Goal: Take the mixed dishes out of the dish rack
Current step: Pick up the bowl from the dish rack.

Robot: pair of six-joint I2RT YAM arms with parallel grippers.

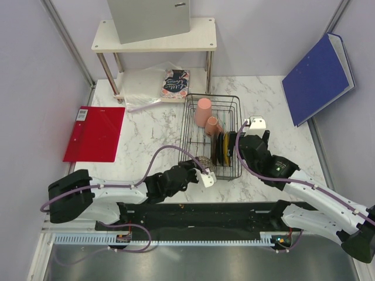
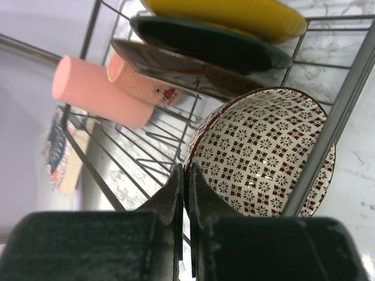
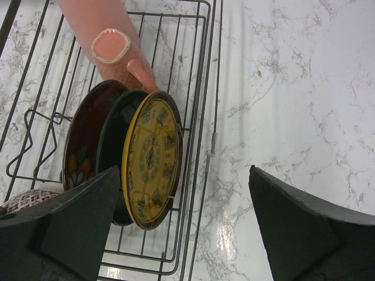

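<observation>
Marble surface (image 1: 146,126) up front, and the rack (image 1: 231,99) sits mid-way across it, between the two arms. From where I stand, the bowl (image 2: 263,152) is the thing to watch. It is tipped on its side in the rack's near left corner, with its mouth facing the left gripper (image 2: 184,172), which is the closer of the two. That gripper is closed to a slit, with its tips right at the bowl's rim. The rim is pinched between them. The bowl is pale inside with a dark flower print and a dark rim.

Just right of it the plates (image 3: 153,158) stand on edge, packed face to face: red floral, dark, then yellow. The right gripper (image 3: 183,175) hangs over them with jaws spread wide and empty, lined up across the stack. Farther back lie the cup (image 1: 203,110) and the mug (image 1: 212,124), both pink. Nothing looks unloaded yet, I'd say.
</observation>
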